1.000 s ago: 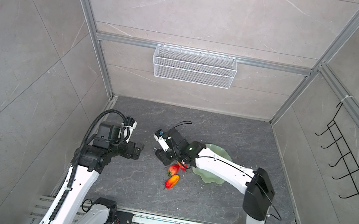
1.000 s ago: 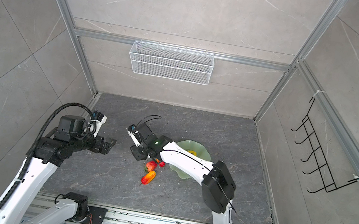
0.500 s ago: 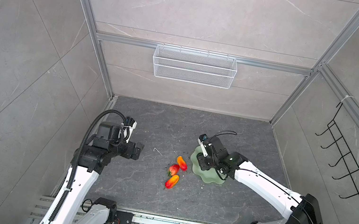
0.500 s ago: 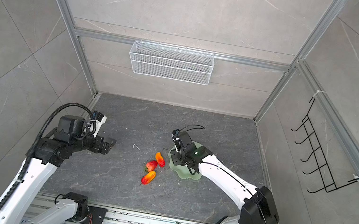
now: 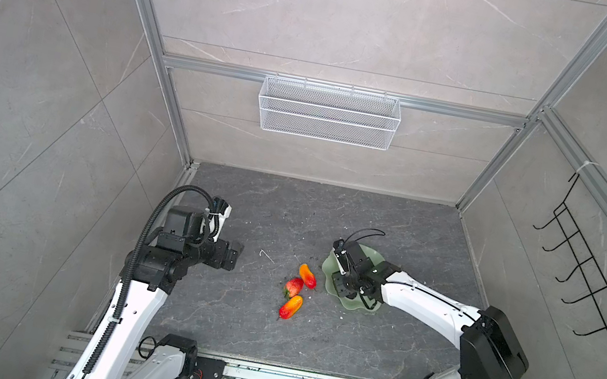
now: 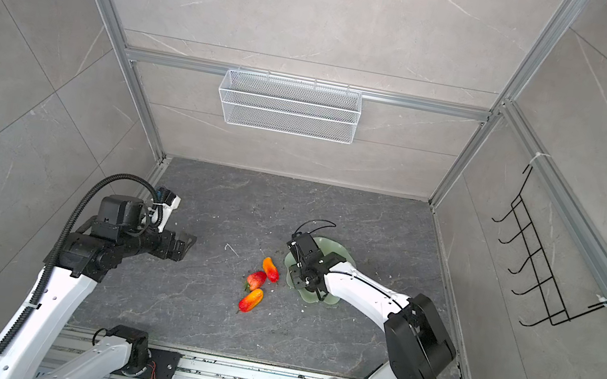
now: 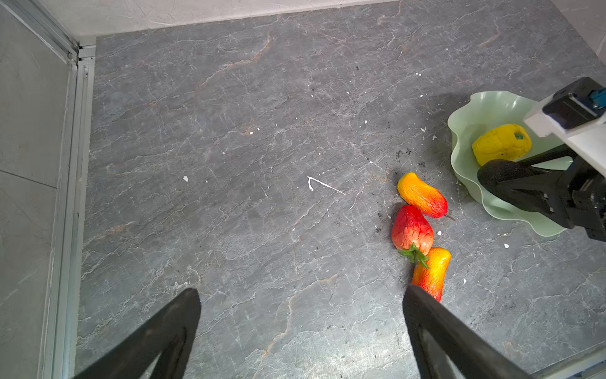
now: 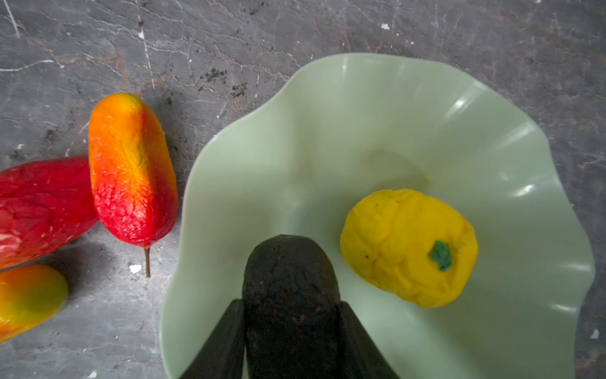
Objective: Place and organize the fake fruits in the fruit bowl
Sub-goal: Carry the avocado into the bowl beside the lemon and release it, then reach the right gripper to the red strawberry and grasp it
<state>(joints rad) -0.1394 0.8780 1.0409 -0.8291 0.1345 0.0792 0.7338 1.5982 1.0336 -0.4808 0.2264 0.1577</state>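
on the left, the left arm hangs above the dark grey stone tabletop (image 5: pixel 289 213). its left fingers (image 7: pixel 170 328) are spread wide with nothing between them. in both top views they point right, toward the fruits, and stand well apart from them. a thin white scratch (image 7: pixel 324 187) marks the tabletop between this arm and the fruits.

near the middle, three fake fruits lie on the tabletop in a short row running far to near. the far red-orange fruit (image 5: pixel 307 275) lies just beside the left rim of the fruit bowl, outside it, with its thin stem pointing to the near side. the strawberry (image 5: pixel 293 286) comes next, a little to the left, and seems to touch that fruit. its green leaves rest against the end of the near red-orange fruit (image 5: pixel 290 307).

right of this row sits the fruit bowl (image 8: pixel 295 131), pale green and glossy with a wavy rim. the yellow fruit (image 8: pixel 410 247) lies inside it, its small green mark turned up. the right arm reaches in from the right and covers most of the bowl in both top views. the right fingers (image 8: pixel 226 338) pinch the avocado (image 8: pixel 292 295) from both sides and hold it over the left part of the bowl, beside the yellow fruit and apart from it. i cannot tell whether the avocado touches the bowl's surface.

a white wire basket (image 5: pixel 327 119) hangs on the far wall, and a black hook rack (image 5: pixel 588 287) on the right wall.
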